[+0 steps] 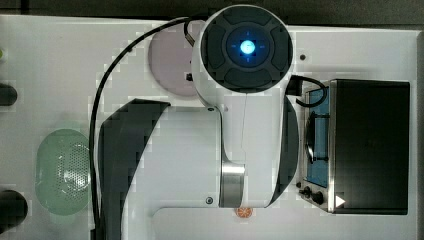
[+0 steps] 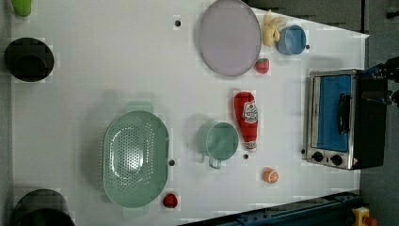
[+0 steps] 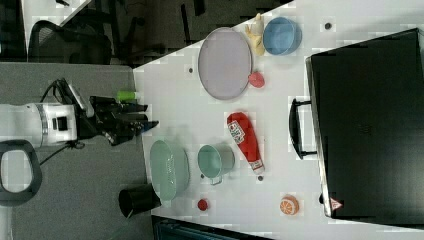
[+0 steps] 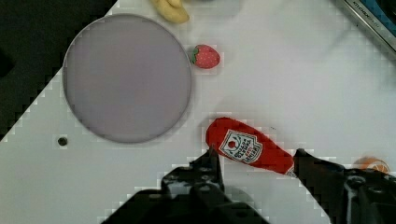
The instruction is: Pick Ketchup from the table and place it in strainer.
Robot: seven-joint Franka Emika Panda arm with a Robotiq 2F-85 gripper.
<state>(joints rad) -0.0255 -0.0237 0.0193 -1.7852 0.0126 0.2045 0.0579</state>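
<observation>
Ketchup (image 4: 250,148): white label with red emblem, lettering unreadable | toaster oven (image 2: 346,117): red-and-white warning triangle at the panel's 5 o'clock corner in the left view, no legible text | elsewhere: nothing readable

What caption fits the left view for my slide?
Ketchup lies flat beside the cup, with the strainer standing empty on the white table.

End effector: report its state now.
End effector: open, holding nothing; the ketchup bottle lies on the table, seen between its fingers.
</observation>
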